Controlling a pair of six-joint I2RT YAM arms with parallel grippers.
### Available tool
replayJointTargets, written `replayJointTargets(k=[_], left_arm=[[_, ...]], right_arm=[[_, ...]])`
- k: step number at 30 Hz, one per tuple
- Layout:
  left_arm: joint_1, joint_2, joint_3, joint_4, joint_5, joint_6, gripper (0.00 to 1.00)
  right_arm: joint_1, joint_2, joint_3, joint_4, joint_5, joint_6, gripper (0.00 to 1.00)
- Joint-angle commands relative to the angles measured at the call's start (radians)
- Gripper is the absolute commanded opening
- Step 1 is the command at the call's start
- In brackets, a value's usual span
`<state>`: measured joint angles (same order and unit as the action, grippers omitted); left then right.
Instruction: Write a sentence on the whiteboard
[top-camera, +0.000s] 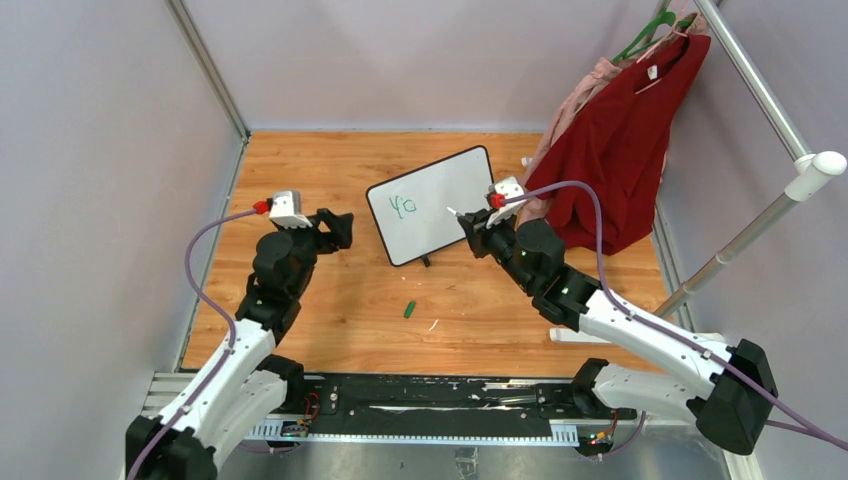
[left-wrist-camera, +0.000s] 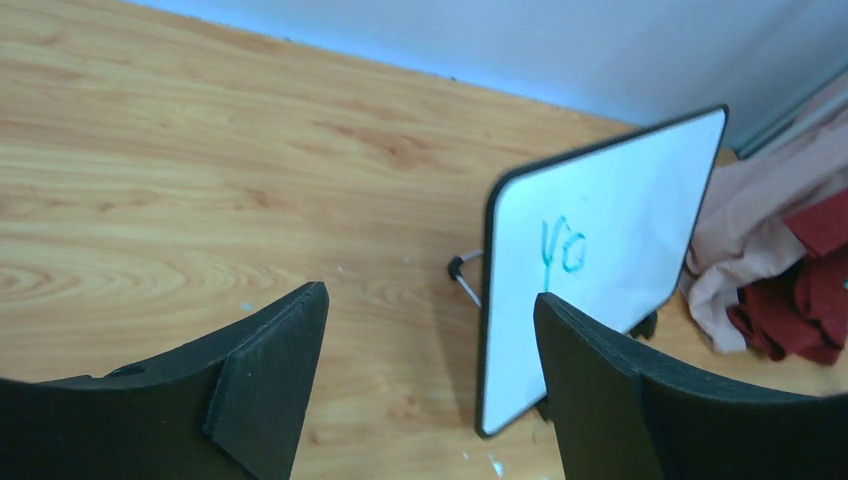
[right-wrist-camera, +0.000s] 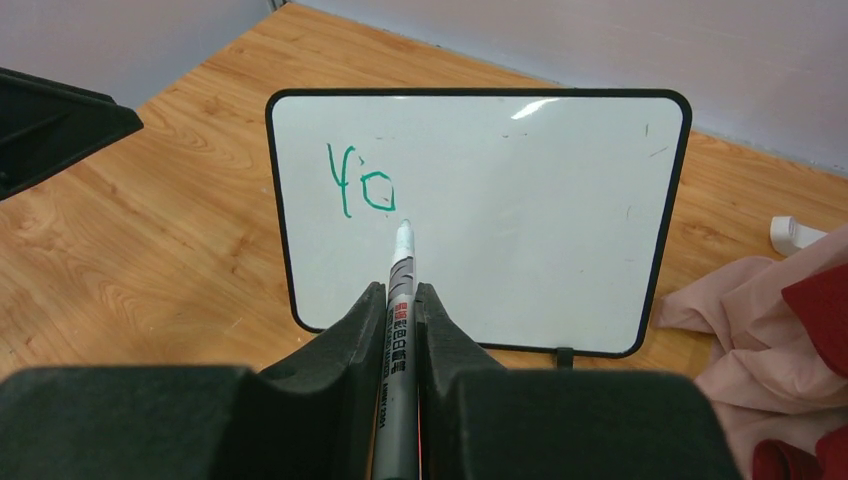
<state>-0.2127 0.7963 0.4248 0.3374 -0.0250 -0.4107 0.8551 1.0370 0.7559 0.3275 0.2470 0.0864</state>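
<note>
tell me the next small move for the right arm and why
Probably nudge the marker slightly right and start the u: the whiteboard shows only "Yo", and the right gripper holds the marker tip just right of the o.

**Wood grain, gloss and matt black**

The table (top-camera: 330, 300) shows smooth, pale wood grain with a soft sheen. The board (right-wrist-camera: 520, 220) is glossy white and catches a light glare, in a black plastic-looking frame. The marker (right-wrist-camera: 401, 300) barrel is shiny plastic. The right fingers (right-wrist-camera: 335, 350) look matt black. Red cloth (top-camera: 620, 150) hangs soft and creased; the rail (top-camera: 757, 85) is smooth metal.
</note>
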Motion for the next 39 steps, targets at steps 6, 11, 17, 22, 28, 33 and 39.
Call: replayJointTargets(k=[6,11,17,22,28,33,39], left_arm=[[-0.457,0.065,0.255,-0.589,-0.626,0.025,1.00],[-0.504,0.152,0.375,-0.777,-0.775,-0.256,1.00],[-0.501,0.166,0.366,-0.804,-0.733,-0.214,1.00],[-0.519,0.128,0.323,-0.721,-0.510,-0.184,1.00],[-0.688,0.296,0.418,-0.776,-0.582,-0.296,0.97],[-0.760,0.467,0.472,-0.740,-0.612,-0.428,0.84],[-0.767,0.664,0.547,-0.720,-0.683,-0.536,0.69]], right_arm=[[-0.001,-0.084,0.021,-0.158,0.052,0.062,0.00],[-0.001,-0.149,-0.001,-0.205,0.082,0.054,0.00],[-0.001,-0.211,-0.031,-0.225,0.098,0.041,0.00],[-0.001,-0.231,-0.042,-0.230,0.108,0.035,0.00],[-0.001,-0.275,-0.051,-0.250,0.123,0.037,0.00],[-0.001,-0.318,-0.058,-0.289,0.134,0.043,0.00],[-0.001,-0.371,-0.055,-0.324,0.138,0.042,0.00]])
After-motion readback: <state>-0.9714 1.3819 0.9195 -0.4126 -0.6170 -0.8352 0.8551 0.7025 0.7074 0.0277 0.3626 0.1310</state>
